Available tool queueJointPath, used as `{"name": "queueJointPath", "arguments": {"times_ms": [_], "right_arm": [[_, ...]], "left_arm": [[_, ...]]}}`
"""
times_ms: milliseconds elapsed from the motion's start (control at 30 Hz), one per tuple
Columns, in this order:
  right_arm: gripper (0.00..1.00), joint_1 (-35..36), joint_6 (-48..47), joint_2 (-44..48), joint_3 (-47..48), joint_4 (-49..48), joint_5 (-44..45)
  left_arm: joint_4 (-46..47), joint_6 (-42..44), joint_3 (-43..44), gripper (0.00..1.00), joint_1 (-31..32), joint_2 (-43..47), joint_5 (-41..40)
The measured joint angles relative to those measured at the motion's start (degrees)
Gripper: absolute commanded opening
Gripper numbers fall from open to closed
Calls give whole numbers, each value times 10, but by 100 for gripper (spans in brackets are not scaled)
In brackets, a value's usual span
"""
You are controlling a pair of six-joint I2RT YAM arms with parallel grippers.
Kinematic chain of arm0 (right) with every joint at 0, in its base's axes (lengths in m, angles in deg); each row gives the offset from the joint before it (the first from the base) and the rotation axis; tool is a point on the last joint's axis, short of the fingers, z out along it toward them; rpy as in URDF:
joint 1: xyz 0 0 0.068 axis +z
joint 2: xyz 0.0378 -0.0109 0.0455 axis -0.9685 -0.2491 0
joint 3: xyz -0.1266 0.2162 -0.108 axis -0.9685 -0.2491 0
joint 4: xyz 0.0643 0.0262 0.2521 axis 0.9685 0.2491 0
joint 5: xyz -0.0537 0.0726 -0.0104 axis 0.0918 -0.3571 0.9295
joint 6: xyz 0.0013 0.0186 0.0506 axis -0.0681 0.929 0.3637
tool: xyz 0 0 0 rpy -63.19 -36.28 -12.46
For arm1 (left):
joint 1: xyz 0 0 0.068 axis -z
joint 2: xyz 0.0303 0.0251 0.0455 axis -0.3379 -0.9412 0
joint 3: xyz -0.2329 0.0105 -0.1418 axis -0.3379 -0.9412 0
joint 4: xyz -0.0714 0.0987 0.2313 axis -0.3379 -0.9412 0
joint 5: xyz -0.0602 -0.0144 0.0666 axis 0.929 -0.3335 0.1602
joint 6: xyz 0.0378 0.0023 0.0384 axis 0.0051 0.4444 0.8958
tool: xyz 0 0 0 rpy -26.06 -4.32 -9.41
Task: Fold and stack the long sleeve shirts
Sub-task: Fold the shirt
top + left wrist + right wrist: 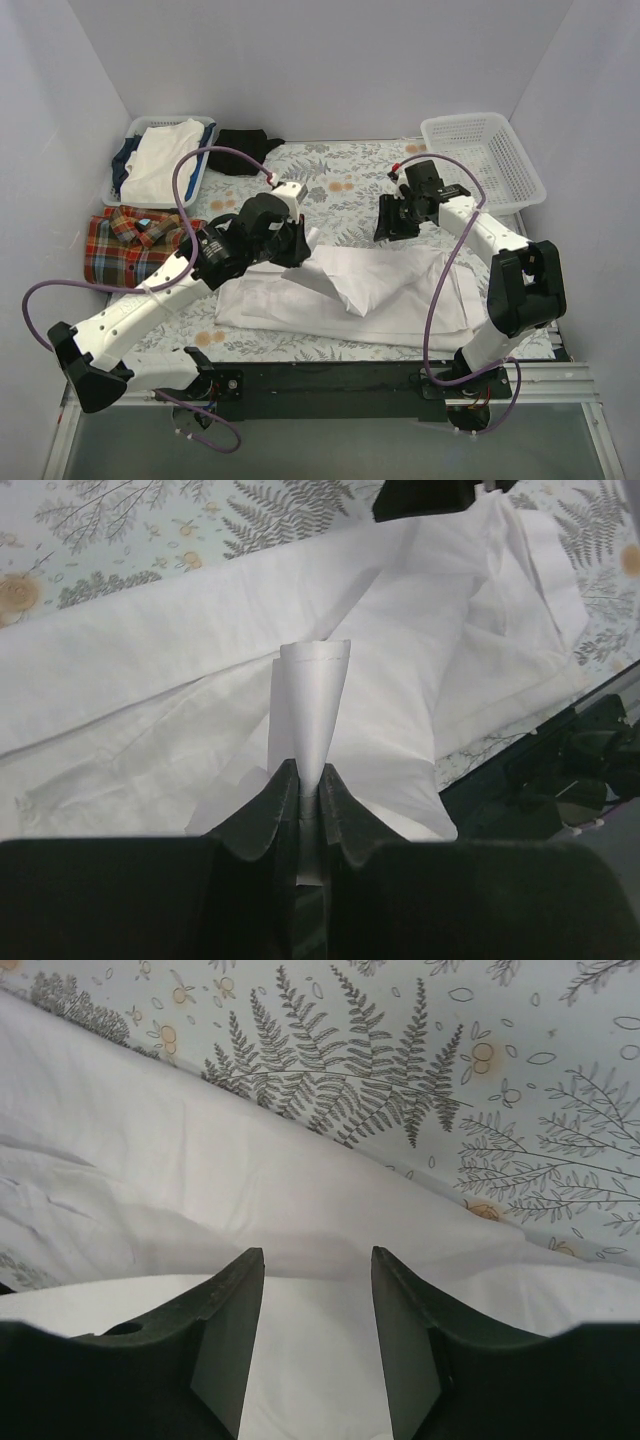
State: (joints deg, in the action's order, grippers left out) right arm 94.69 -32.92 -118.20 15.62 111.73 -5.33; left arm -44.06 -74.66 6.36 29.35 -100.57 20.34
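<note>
**White shirt pinched mid-bench**

The left end effector [308, 778] is pressed together on a fold of the white shirt [390, 295], which lies across the bench [340, 170]. The right end effector [318, 1265] hangs spread above the shirt. The plaid shirt [125, 245] lies at left, near a basket of clothes [150, 121] and a black garment [245, 150].

You had thin, matt white cloth before you: the white shirt [390, 295] looked smooth, with soft creases. The plaid shirt [125, 245] was a woven cloth, equally dull. The table [350, 180] wore a flat, matt cover printed with ferns. The jaws of the left gripper [310, 780] and the right gripper [318, 1290] were matt black plastic with a faint sheen at the edges. The basket [490, 150] was white plastic lattice. The left arm [140, 310] and right arm [490, 235] had smooth white plastic shells.
</note>
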Motion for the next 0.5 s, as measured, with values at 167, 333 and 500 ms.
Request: {"name": "queueJointPath", "arguments": {"times_ms": [167,333,500], "right_arm": [[55,3,-9,0,-30,-6,-26],[52,3,-12,0,-68,-1,-40],[52,4,-2,7,-78,2,-13]], "left_arm": [[-8,-22,-27,0,0,31,-73],[14,-21,-5,2,0,52,-100],[65,-4,33,2,0,38,-95]]}}
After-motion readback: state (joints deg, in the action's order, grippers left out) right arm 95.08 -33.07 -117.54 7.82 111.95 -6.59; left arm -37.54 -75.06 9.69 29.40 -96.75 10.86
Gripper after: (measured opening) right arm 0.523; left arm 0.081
